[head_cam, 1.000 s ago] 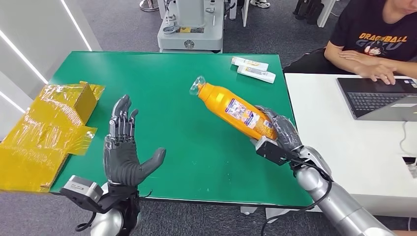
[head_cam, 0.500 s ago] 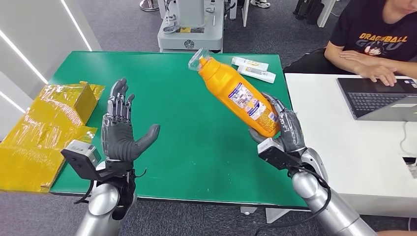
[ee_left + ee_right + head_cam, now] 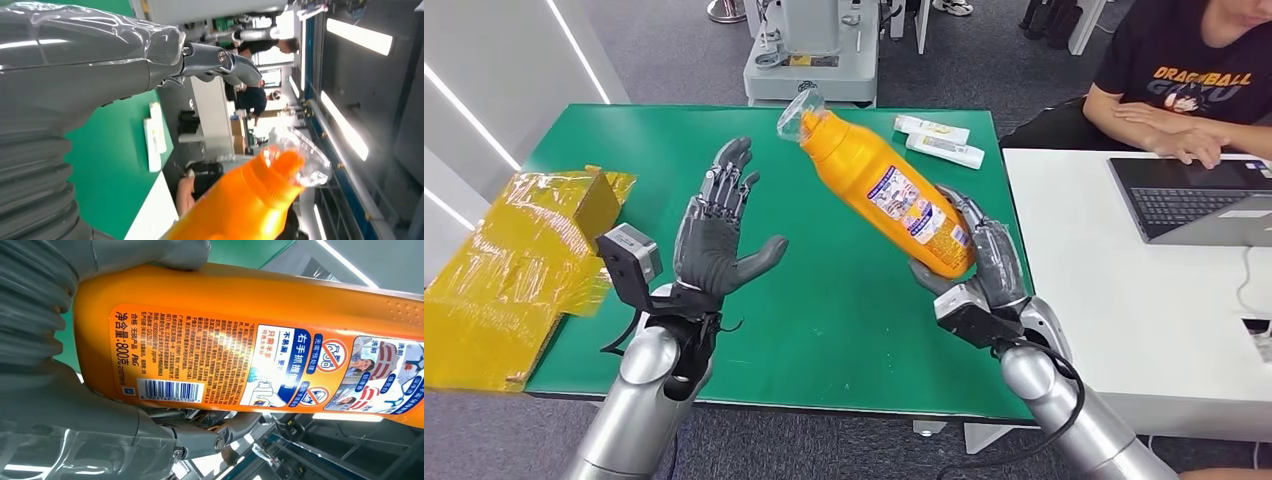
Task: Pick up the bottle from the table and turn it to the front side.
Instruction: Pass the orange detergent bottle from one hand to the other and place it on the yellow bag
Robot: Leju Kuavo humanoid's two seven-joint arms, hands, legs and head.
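The right hand (image 3: 984, 270) is gripping the orange bottle (image 3: 884, 195) by its base, hiding the bottom end, and holding it tilted above the green table (image 3: 824, 310) at centre frame. The right wrist view is showing its barcode label, the head view is too. The left hand (image 3: 719, 235) is spreading open, holding nothing, left of centre.
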